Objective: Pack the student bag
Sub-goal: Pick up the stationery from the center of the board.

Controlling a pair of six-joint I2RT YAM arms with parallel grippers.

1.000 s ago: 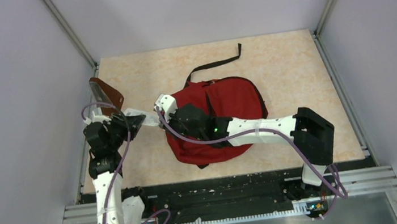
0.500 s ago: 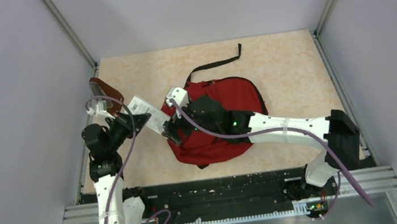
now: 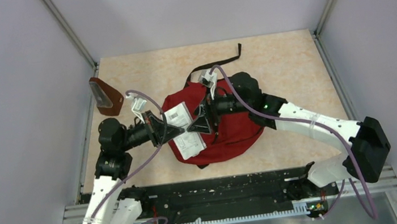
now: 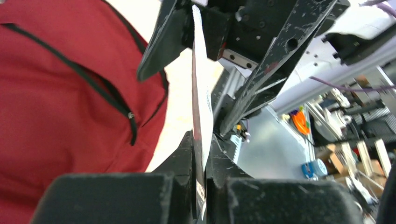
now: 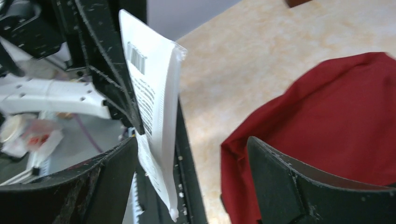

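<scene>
One dark-red soft fabric bag [image 3: 228, 140] with black zippers lay slumped mid-table, toward the near edge. Left gripper [image 4: 200, 144] was clenched on a thin white barcoded packet [image 5: 152, 88], held edge-up. Right gripper [image 5: 191, 144] stood released, jaws wide either side of the packet. Brown wedge pouch [image 3: 105, 96] sat at the left edge.

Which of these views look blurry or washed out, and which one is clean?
Top external: sharp and evenly lit, only soft shadows beside the student bag. Left wrist: the left hand close to the lens is blurred, the upper right washed out. Right wrist: the white packet is fairly sharp, the clutter behind it smeared.
</scene>
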